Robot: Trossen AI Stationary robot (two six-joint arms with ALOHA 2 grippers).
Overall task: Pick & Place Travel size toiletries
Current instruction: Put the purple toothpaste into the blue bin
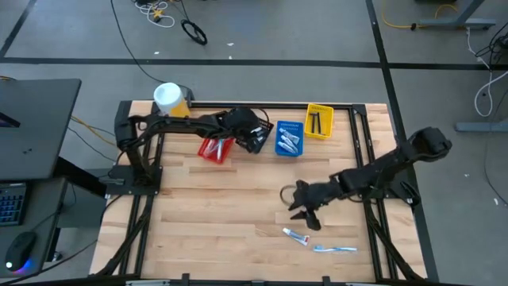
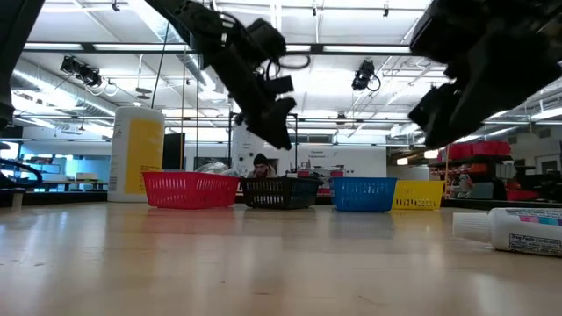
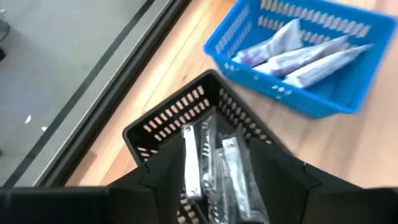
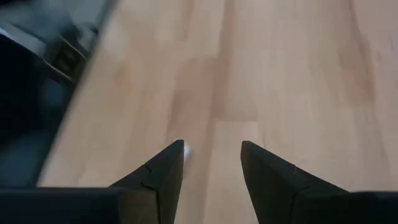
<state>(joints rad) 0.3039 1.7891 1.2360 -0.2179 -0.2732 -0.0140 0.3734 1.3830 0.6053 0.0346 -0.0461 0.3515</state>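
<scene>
Left gripper (image 3: 211,180), fingers spread, hides much of the black bin (image 3: 168,118); right gripper (image 4: 211,165) released, mid-frame, over bare table (image 4: 280,74).

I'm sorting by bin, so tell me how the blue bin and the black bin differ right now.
The blue bin holds pale tubes; the black bin holds clear-wrapped items I cannot identify. The blue bin stands uncovered on the table, while the black bin sits directly under the open left gripper. Blue sits nearer the yellow bin, black nearer the red bin. Both are small slotted baskets in the back row.
</scene>
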